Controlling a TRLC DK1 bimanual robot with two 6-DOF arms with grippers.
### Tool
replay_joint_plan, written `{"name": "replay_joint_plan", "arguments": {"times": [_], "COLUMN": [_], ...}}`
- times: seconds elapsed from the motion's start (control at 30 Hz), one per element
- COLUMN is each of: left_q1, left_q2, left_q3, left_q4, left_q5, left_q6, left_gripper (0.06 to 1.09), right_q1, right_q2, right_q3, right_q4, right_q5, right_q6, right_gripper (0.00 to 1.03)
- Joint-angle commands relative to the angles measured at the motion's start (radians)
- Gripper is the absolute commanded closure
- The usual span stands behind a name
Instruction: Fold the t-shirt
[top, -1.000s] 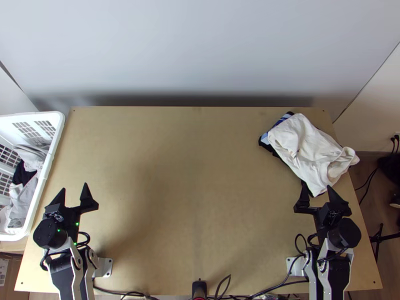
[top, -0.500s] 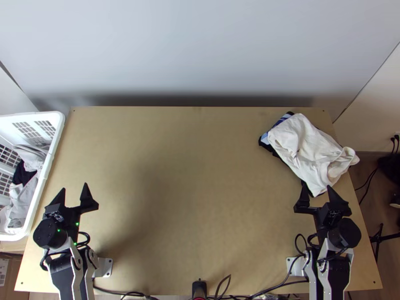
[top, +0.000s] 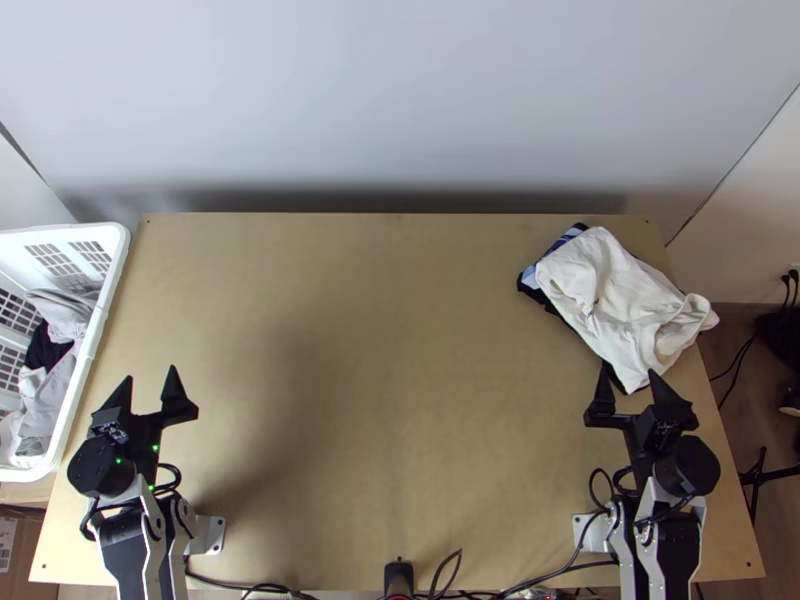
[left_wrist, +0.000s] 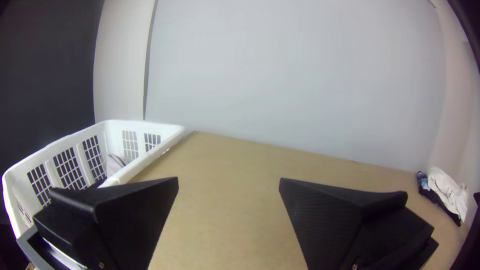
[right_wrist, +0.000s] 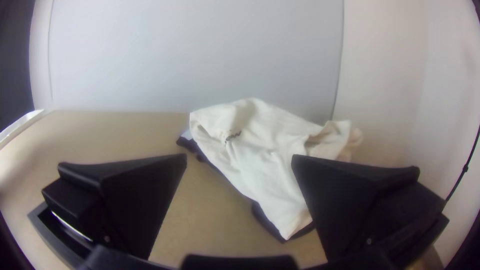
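Well, the t-shirt (top: 600, 290) seems to be the white one, and it lies rumpled at the far right of the table (top: 350, 350), on top of some dark cloth (right_wrist: 262, 219) with a bit of blue at its edge. A corner of the white shirt pokes out past the table's side. It has not been folded.

The right gripper (top: 628, 370) is near the shirt's close end, its 2 fingers wide apart with nothing between them. The left gripper (top: 150, 372) is by the white basket (top: 118, 260), and its 2 fingers are wide apart too, with no cloth in them.

I think the job now is to get the shirt off the pile and lay it flat. The right gripper should go down soft and low and pinch just the white top layer — if it bites too deep, the dark cloth may come along. Then it can bring the shirt to the middle, where the left gripper can take another edge. Pull both ways gently, so the sleeves lie out and the bumps go flat — then fold.
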Motion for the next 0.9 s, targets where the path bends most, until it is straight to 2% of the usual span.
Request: {"name": "replay_joint_plan", "arguments": {"times": [0.0, 0.13, 0.2, 0.27, 0.4, 0.53, 0.87], "left_q1": [-0.014, -0.028, -0.015, 0.035, 0.207, 0.297, 0.482], "left_q2": [0.000, 0.055, 0.174, 0.355, 0.727, 1.026, 1.665], "left_q3": [0.025, 0.185, 0.294, 0.445, 0.803, 1.091, 1.507], "left_q4": [0.025, 0.010, 0.039, 0.053, -0.033, -0.162, -0.371], "left_q5": [-0.084, -0.107, -0.109, -0.113, -0.112, -0.112, -0.113], "left_q6": [0.052, 0.056, 0.055, 0.040, -0.042, -0.106, -0.125], "left_gripper": [0.10, 0.10, 0.10, 0.10, 0.10, 0.10, 0.10], "right_q1": [0.020, 0.022, 0.039, 0.063, 0.059, 0.057, 0.046], "right_q2": [0.000, 0.000, 0.000, 0.000, 0.000, 0.000, 0.000], "right_q3": [0.000, 0.000, 0.000, 0.000, 0.000, 0.000, 0.000], "right_q4": [0.000, 0.000, 0.000, 0.000, 0.000, 0.000, 0.000], "right_q5": [0.002, 0.002, 0.002, 0.002, 0.002, 0.002, 0.006], "right_q6": [0.006, 0.008, 0.058, 0.060, 0.060, 0.060, 0.058], "right_gripper": [0.05, 0.05, 0.05, 0.05, 0.05, 0.05, 0.05]}}
